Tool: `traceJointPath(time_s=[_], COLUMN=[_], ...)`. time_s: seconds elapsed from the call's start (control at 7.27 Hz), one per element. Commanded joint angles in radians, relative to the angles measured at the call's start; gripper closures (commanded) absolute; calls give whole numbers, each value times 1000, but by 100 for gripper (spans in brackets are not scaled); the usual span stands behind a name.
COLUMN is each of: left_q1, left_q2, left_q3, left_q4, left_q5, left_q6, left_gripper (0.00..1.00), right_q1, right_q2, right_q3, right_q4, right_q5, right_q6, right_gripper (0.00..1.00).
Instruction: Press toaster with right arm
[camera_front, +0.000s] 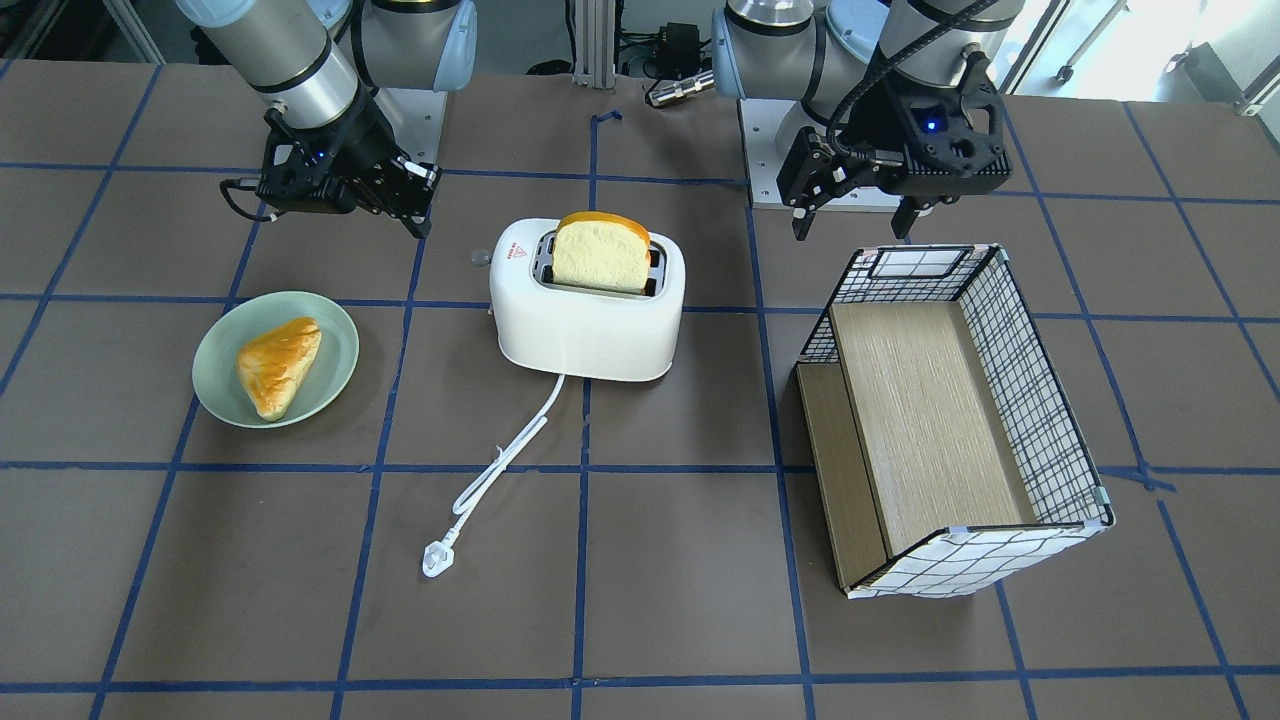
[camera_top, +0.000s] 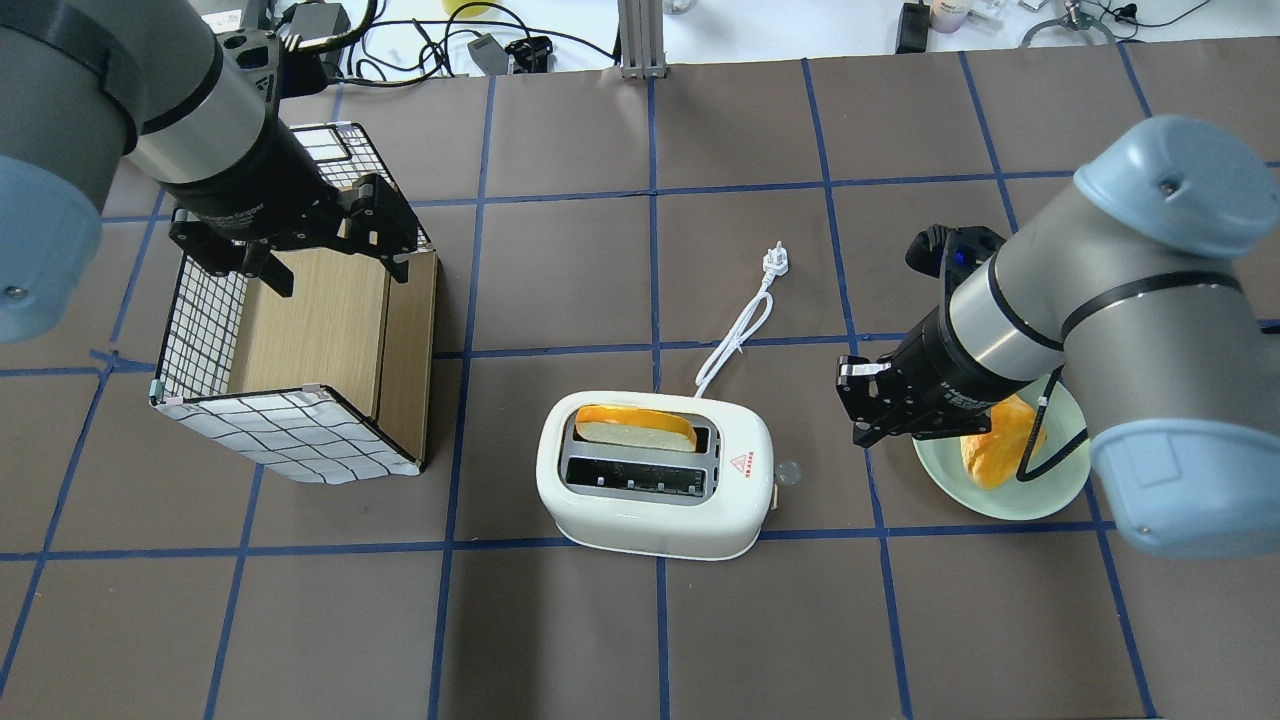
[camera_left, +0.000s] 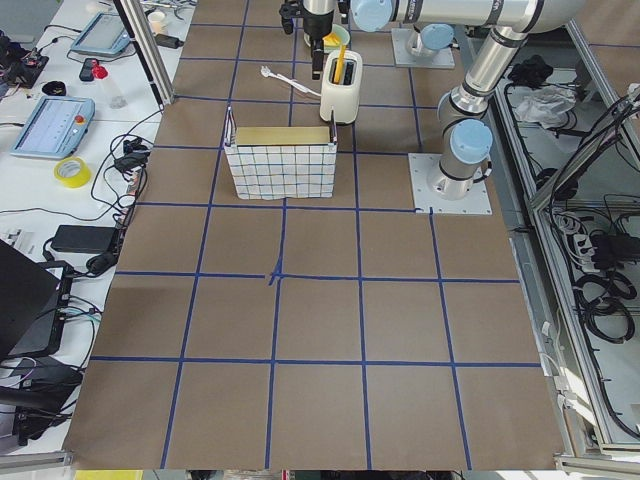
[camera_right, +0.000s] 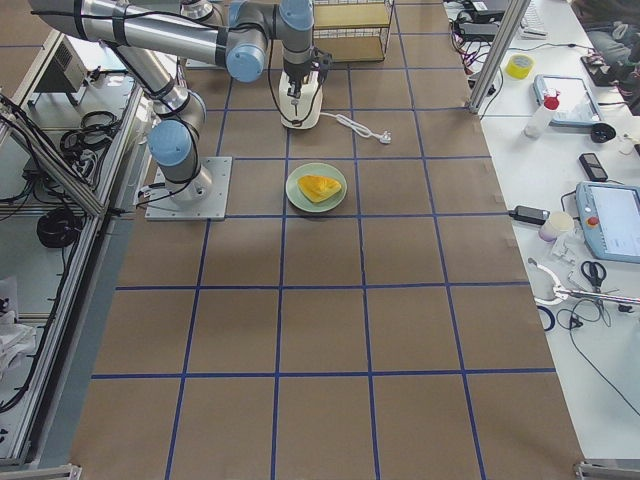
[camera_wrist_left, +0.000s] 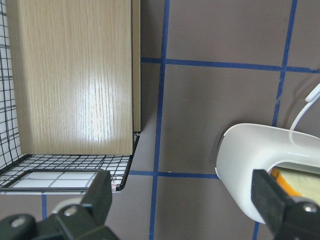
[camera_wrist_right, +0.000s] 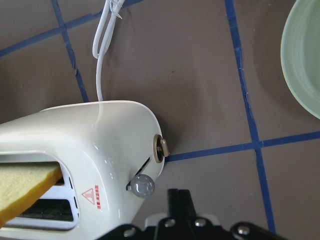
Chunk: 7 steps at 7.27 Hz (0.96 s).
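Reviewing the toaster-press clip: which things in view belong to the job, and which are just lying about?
Job: toaster, its grey lever knob, right hand, bread slice in a slot.
Lying about: pastry on green plate, wire-grid box, left hand.

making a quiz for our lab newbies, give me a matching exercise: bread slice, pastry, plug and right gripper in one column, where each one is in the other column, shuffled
Things
1. bread slice
2. pastry
3. plug
4. right gripper

Places
A. lying on the bare table
B. hovering between the toaster and the green plate
C. standing in a toaster slot
D. on the green plate

Pairs: 1-C, 2-D, 3-A, 4-B
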Motion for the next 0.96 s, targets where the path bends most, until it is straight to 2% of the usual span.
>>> traceJointPath(time_s=[0.0,0.41,0.83], left_q1=[0,0,0], left_q2=[0,0,0], left_q3=[0,0,0], left_q4=[0,0,0], left_q5=[-1,0,0], left_q6=[0,0,0], left_gripper=[0,0,0], right_q1=[1,4,6], right_q2=[1,1,24], right_q3=[100,105,107], right_q4=[-146,-131,-130], right_q5=[66,165,176], right_q6=[43,66,72], right_gripper=[100,100,100])
